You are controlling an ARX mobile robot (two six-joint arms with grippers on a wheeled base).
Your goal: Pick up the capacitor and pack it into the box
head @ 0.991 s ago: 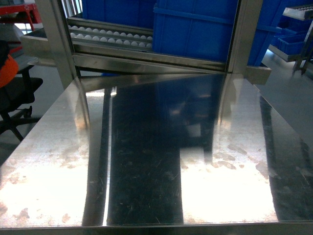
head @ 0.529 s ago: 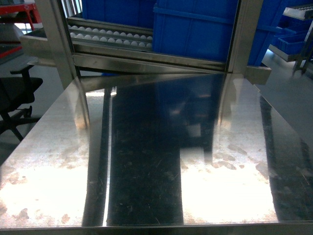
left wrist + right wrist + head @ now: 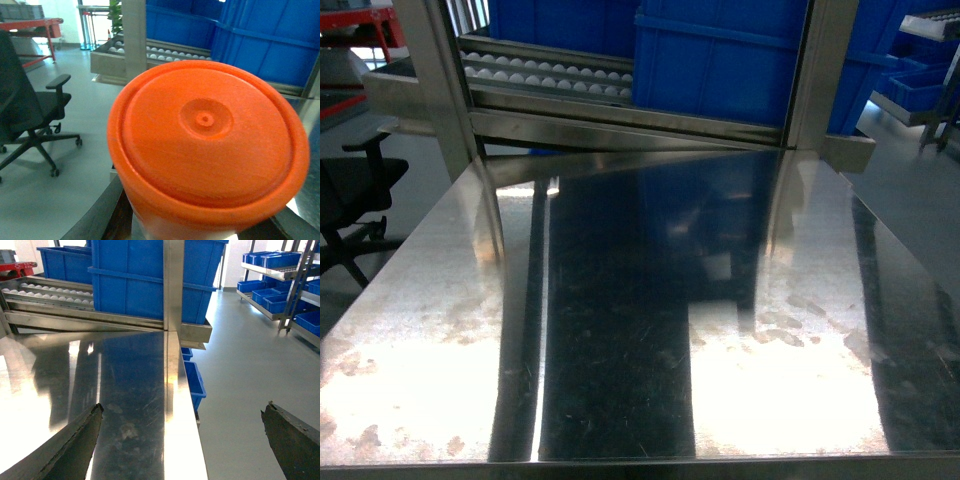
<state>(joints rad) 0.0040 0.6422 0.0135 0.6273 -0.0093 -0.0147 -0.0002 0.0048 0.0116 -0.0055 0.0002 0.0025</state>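
Capacitor (image 3: 207, 145), a big orange cylinder, fills the lower centre of the left wrist view, end-on; the left gripper clamps it. Right gripper (image 3: 182, 440) stands spread wide at the lower frame over the steel table (image 3: 125, 390). Blue crates (image 3: 715, 60) sit top centre on the roller rack (image 3: 545, 75).

Bright overhead light bounces hard off the steel table (image 3: 620, 330), and two patches near the front edge burn out to pure white in the head view. Dark reflected bands run between them, with the blue crates (image 3: 720, 60) mirrored as a soft smear. The left wrist view is filled by an orange lid (image 3: 205, 140), close and slightly soft, evenly lit. The right wrist view is crisp, with daylight-bright floor and a glare streak along the table edge.
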